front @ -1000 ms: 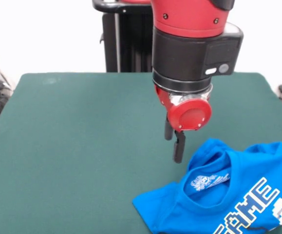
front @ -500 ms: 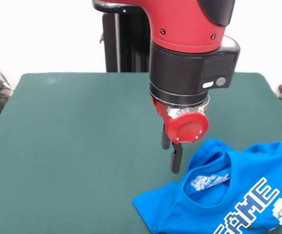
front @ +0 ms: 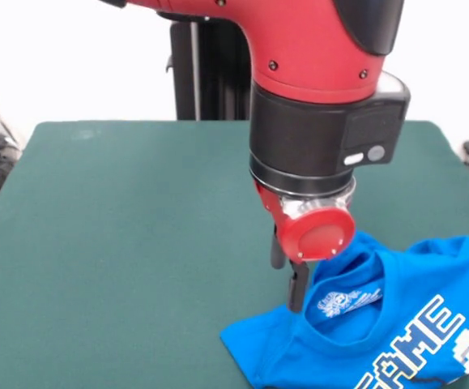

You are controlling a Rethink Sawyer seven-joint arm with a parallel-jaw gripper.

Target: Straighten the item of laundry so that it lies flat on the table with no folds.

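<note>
blue t-shirt [front: 380,324]: bunched, folded, not yet flat on green table [front: 137,243]; gripper [front: 289,275] just above collar, fingers parted, empty.

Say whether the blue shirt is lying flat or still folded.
Folded. The T-shirt is bunched on the table, its cloth humped behind the collar and creased across the lettering.

Blue T-shirt [front: 396,332] – crumpled, folded, collar up – at green table's [front: 121,243] near-right corner.
</note>
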